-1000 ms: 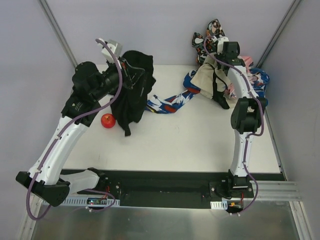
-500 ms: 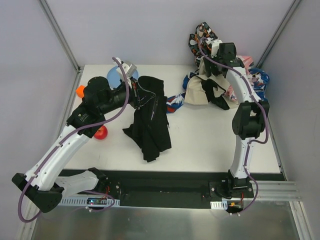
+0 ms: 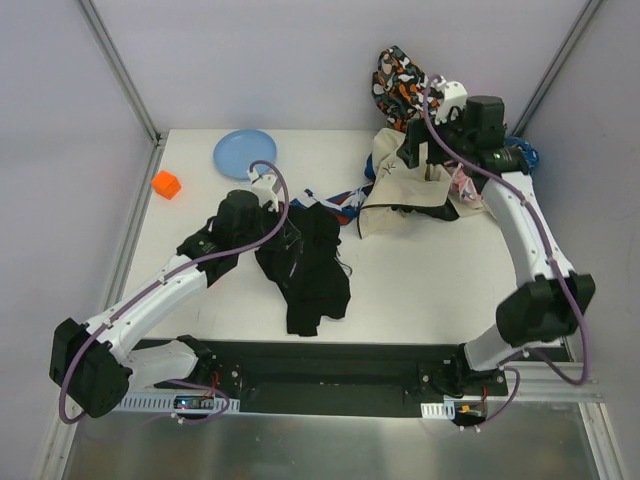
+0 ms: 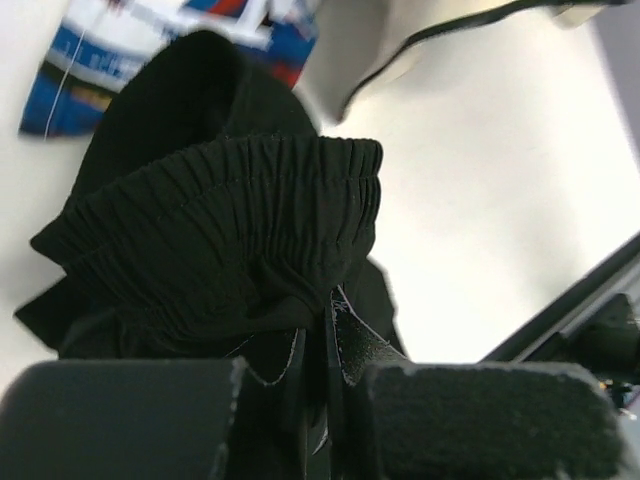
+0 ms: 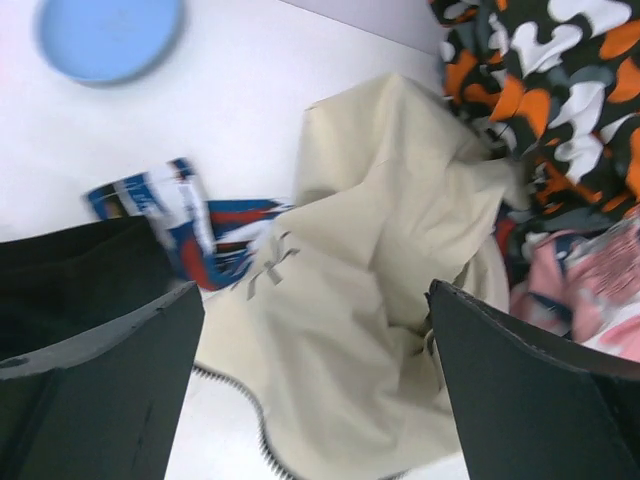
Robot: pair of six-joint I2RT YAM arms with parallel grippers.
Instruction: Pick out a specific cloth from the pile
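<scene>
The black cloth (image 3: 305, 265) lies slumped on the counter (image 3: 430, 280), to the right of the blue plate (image 3: 244, 152) and nearer the arm bases than the plate is. It is apart from the main heap of the pile (image 3: 398, 85), which is bunched further to the plate's right, at the back corner. A blue-white-red strip (image 3: 338, 203) trails from that heap to the cloth's far edge, and I can't tell whether the two touch.

The left jaws are clenched on the cloth. From the left wrist you can see a thin fold nipped between the pads (image 4: 480, 415), just under a gathered, ruched band (image 4: 230, 200). The right jaws gape wide above the beige cloth (image 3: 400, 190) with nothing in them.

To my eye the black cloth is light, limp stuff. It sags and folds wherever it isn't held, so it will hang and drag rather than lift as one piece. A pinch on a single layer looks liable to slide out. The ruched band is thicker and bunchier, so I'd take hold there. Any loose tail could snag the patterned strip and tow it along.
</scene>
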